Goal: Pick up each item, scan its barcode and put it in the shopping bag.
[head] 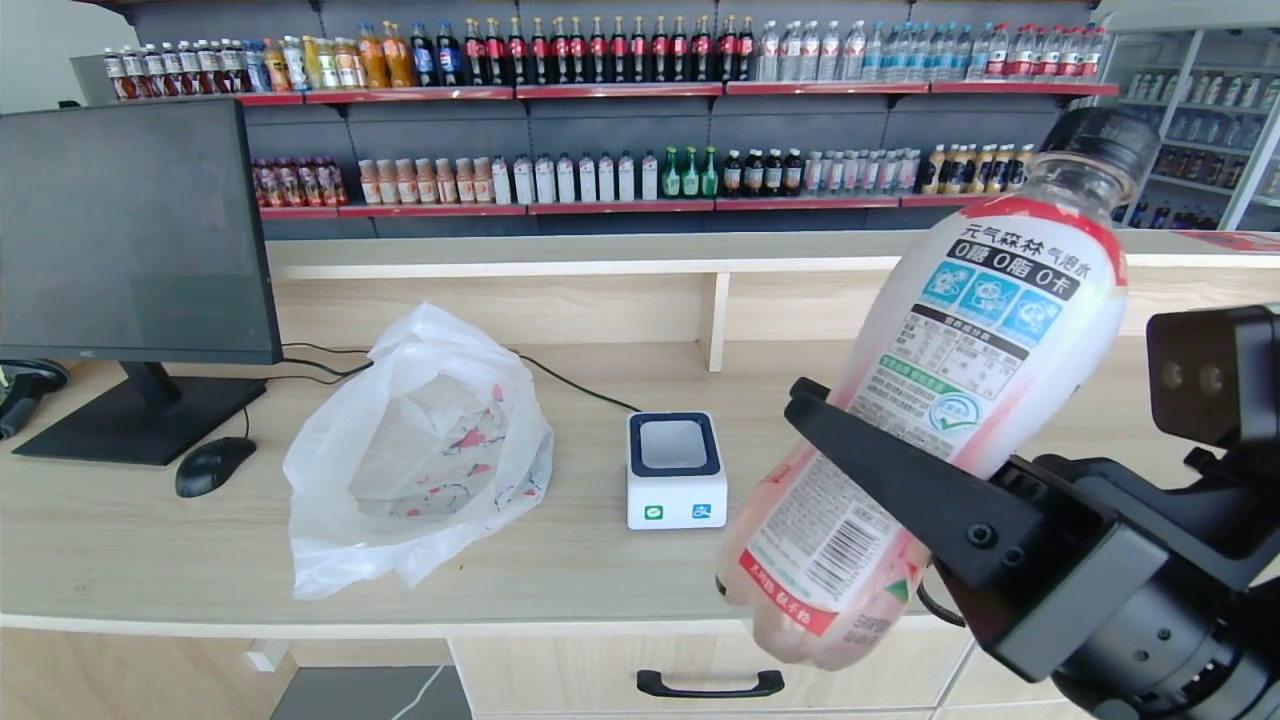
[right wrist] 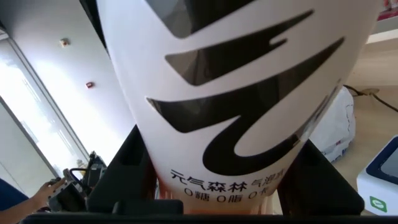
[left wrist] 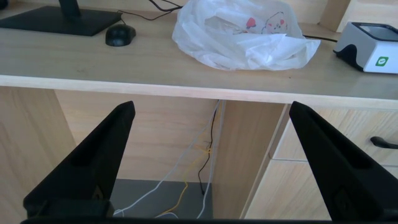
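Note:
My right gripper (head: 900,480) is shut on a pink drink bottle (head: 960,380) with a white label, held tilted above the counter's front right, cap pointing up and away, barcode facing outward. The bottle's label (right wrist: 236,99) looms close in the right wrist view. A small white barcode scanner (head: 676,482) with a dark-framed window sits mid-counter, left of the bottle; the scanner (left wrist: 369,47) also appears in the left wrist view. The white plastic shopping bag (head: 420,460) lies open left of the scanner; the bag (left wrist: 242,34) rests on the counter. My left gripper (left wrist: 208,162) hangs open below the counter's front edge.
A monitor (head: 130,240) on a stand and a black mouse (head: 212,465) occupy the counter's left. A cable runs from the scanner to the back. Shelves of bottles (head: 600,110) line the far wall. A drawer handle (head: 710,685) sits under the counter edge.

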Controlling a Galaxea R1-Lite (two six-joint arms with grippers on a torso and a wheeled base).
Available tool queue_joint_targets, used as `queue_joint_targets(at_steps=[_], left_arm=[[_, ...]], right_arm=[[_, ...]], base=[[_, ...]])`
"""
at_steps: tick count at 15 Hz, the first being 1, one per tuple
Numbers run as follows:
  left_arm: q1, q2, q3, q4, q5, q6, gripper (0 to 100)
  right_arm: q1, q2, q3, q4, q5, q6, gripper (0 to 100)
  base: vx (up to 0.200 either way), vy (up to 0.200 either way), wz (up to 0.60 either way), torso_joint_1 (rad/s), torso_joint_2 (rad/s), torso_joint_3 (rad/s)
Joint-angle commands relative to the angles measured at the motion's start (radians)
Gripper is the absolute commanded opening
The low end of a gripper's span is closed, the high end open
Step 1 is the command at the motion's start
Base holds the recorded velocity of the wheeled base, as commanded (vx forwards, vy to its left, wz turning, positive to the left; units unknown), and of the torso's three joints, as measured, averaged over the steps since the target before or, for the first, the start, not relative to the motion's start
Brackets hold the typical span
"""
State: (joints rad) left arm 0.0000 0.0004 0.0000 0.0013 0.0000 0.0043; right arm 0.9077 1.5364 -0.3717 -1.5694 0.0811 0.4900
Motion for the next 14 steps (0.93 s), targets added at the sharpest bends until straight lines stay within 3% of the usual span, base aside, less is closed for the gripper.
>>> queue_joint_targets(at_steps=[1, 14], left_arm=[[0.0, 0.0, 0.0, 0.0, 0.0, 0.0, 100], [0.0, 0.0, 0.0, 0.0, 0.0, 0.0, 100]], right_arm=[[0.004, 0.004, -0.01, -0.001, 0.008, -0.001, 0], [0.002, -0.002, -0.007, -0.001, 0.026, 0.024, 0]], base=[[0.0, 0.0, 0.0, 0.0, 0.0, 0.0], [0.0, 0.0, 0.0, 0.0, 0.0, 0.0]])
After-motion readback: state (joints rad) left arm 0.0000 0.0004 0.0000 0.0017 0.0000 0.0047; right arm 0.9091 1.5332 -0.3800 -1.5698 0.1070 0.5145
